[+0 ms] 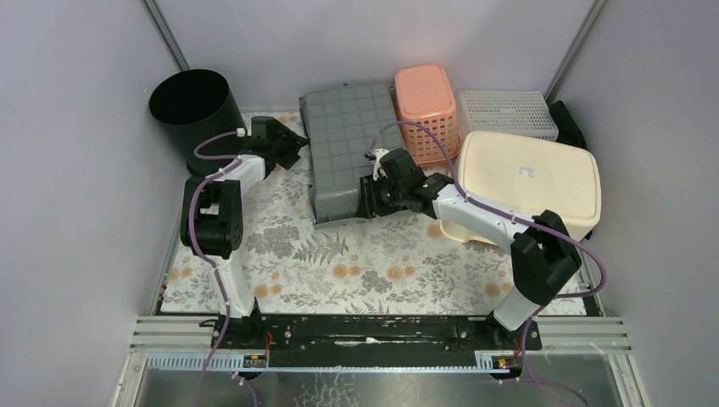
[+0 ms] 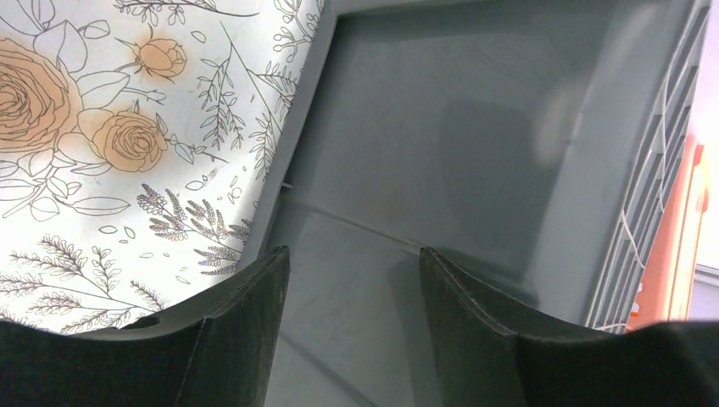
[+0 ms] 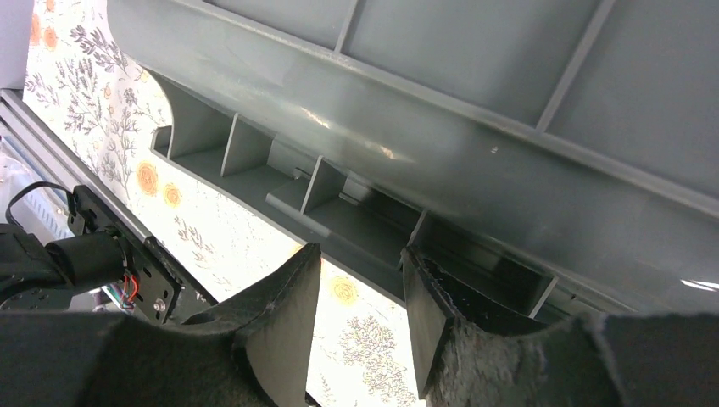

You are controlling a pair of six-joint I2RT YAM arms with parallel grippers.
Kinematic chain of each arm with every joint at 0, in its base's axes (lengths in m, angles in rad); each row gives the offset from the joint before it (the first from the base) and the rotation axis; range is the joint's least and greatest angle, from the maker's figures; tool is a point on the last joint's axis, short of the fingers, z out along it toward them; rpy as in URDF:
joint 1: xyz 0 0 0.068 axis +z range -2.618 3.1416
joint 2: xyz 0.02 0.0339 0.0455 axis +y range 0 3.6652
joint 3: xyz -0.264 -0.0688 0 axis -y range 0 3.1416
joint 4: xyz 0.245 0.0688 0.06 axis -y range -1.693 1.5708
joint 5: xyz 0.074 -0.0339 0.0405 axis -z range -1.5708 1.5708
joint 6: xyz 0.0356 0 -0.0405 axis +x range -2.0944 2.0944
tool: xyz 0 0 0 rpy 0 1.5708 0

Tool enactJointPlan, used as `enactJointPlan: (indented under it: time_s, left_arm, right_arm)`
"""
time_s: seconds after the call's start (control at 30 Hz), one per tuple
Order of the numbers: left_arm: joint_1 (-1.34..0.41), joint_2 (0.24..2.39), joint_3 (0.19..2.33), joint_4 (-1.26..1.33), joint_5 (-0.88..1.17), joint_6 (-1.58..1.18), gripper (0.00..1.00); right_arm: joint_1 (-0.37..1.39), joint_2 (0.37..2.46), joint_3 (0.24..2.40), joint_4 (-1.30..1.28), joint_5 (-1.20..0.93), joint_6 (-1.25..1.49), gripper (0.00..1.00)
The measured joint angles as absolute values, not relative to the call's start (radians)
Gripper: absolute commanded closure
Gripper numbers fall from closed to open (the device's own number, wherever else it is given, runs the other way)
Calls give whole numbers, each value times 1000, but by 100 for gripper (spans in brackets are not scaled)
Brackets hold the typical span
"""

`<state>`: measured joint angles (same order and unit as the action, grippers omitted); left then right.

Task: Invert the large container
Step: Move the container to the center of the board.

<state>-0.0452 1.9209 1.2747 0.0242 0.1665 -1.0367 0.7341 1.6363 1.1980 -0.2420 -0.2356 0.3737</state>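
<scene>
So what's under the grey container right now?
Only the floral table cover shows below the near rim of the grey container. Its ribbed base faces up, hiding everything else beneath.

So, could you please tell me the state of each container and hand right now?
Large grey plastic container: upside down, ribbed base up.
Black round bin: upright, mouth open.
Pink slotted plastic basket: upside down.
White mesh basket: orientation unclear.
Cream rectangular plastic tub: upside down, label on top.
Left hand: open, at the grey container's left side.
Right hand: open, at its near rim.
</scene>
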Motion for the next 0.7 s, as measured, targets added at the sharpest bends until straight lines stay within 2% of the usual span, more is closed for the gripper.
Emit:
enactJointPlan:
  time_s: [0.3, 0.4, 0.53, 0.7]
  left_arm:
    - [-34, 1908, 1318, -29, 168, -999, 33]
    - [-32, 1853, 1307, -67, 163, -973, 28]
    - [-33, 1766, 1303, -92, 160, -937, 21]
    - [-57, 1661, 1303, -115, 171, -897, 20]
  right_arm:
    - [739, 1721, 1286, -250, -257, 398, 52]
    - [748, 1744, 1308, -241, -257, 402, 52]
    - [753, 1764, 1323, -223, -267, 411, 44]
    - [765, 1813, 1377, -211, -290, 415, 41]
